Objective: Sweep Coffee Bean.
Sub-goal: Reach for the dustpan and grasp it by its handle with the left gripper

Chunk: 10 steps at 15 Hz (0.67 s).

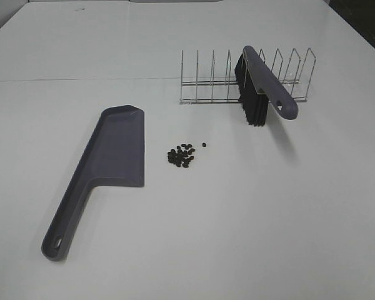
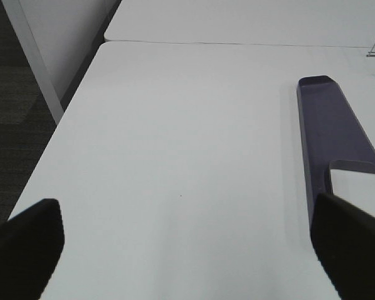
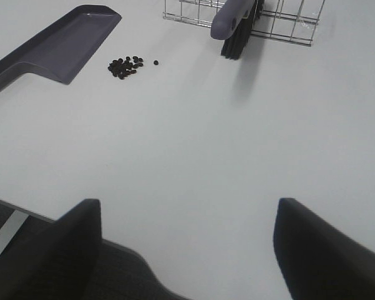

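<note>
A pile of coffee beans [image 1: 182, 155] on the desk [image 1: 269, 219]
They lie mid-desk, just beside the dustpan [image 1: 106, 169]. The left gripper [image 2: 187, 240] is spread wide and the right gripper [image 3: 187, 247] part open, both holding nothing.

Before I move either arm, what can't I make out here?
Coffee bean count: clumped, too small, high view.
Which rack slot holds the brush: bristles hide it, high view.
Dustpan handle: left wrist view, cut off behind a finger.
Left hand and right hand: outside the high view.

Grey-purple dustpan [image 1: 112, 147], dark brown coffee beans [image 1: 182, 156], black-bristled brush [image 1: 267, 79], white table [image 1: 250, 225]
</note>
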### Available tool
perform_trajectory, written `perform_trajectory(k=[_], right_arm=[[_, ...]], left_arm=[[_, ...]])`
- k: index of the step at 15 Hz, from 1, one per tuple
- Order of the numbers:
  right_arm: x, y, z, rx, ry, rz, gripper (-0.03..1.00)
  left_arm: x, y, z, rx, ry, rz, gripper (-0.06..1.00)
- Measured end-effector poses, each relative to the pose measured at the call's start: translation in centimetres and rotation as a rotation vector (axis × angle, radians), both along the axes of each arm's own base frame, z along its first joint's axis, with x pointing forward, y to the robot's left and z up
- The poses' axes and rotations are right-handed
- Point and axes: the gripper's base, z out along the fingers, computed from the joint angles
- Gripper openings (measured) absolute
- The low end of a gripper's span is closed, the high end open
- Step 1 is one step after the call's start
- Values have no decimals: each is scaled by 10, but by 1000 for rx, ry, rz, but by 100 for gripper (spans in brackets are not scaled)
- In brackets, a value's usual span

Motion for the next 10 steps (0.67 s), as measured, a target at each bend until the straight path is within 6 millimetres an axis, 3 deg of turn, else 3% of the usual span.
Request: perform_trajectory(k=[3,5,10], right_arm=[[0,0,0,0,0,0,64],[0,0,0,0,0,0,64],[0,0,0,0,0,0,64]], left_arm=[[3,2,1,12,32,10,99],[15,3,8,3,149,9,99],[95,8,33,-26,566,6,99]])
